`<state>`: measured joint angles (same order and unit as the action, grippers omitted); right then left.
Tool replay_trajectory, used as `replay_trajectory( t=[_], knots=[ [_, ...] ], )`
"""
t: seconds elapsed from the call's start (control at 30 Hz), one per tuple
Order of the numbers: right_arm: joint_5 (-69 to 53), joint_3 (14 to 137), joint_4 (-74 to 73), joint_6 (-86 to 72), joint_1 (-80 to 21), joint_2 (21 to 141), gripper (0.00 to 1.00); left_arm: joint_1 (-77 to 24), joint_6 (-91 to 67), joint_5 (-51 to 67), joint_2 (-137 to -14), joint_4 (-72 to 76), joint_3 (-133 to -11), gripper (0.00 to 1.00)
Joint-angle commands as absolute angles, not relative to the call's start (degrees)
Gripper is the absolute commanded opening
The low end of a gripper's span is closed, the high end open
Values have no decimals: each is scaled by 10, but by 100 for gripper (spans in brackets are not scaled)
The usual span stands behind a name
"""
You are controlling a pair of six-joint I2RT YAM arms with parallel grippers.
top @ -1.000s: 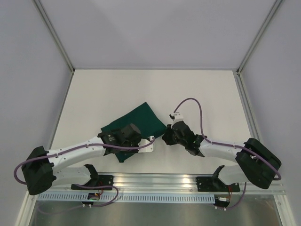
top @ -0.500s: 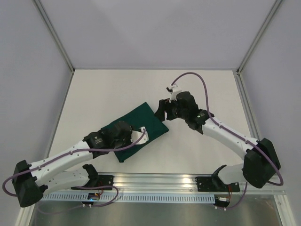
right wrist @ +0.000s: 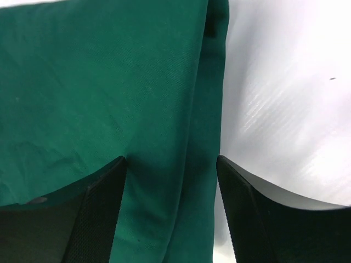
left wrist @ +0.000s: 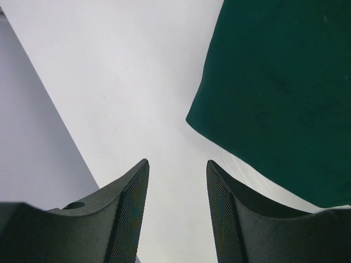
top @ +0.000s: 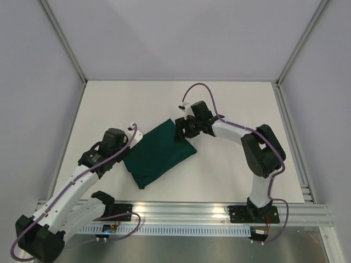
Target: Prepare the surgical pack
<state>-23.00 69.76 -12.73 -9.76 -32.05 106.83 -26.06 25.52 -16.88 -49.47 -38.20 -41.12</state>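
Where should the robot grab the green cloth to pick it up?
The cloth lies flat on the table, so its middle gives nothing to pinch. Probably best is its right edge, near the far corner, where folded layers stack into a lip. The right gripper hangs over it, fingers open: come straight down, one finger each side of that edge.

Plain dark green cloth [top: 159, 150], white table [top: 236, 104]; the left pincer [left wrist: 176, 170] and right pincer [right wrist: 171, 164] are black, mesh-patterned.
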Motion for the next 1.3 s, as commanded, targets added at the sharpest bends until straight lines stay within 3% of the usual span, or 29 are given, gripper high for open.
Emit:
replay_trajectory(
  t=[0.0,0.13,0.17,0.23,0.43,0.67,0.9,1.27],
  knots=[
    [-278,722,-117,-83,-321,1095,69,-254,229,-172,-470,-396,-384,55],
    [-295,699,-96,-92,-317,1100,49,-254,229,-185,-454,-388,-358,56],
    [-300,692,-90,-104,-316,1095,38,-254,228,-192,-453,-386,-357,56],
    [-301,663,-70,-116,-315,1074,27,-253,228,-200,-449,-386,-354,56],
    [-270,553,16,-190,-311,990,20,-243,223,-200,-441,-382,-351,56],
    [-197,420,115,-340,-311,924,0,-242,222,-192,-441,-382,-348,56],
    [-67,277,324,-539,-331,903,1,-242,221,-185,-442,-381,-349,56],
    [140,332,400,-711,-411,994,0,-241,219,-188,-440,-382,-351,56]
  ],
)
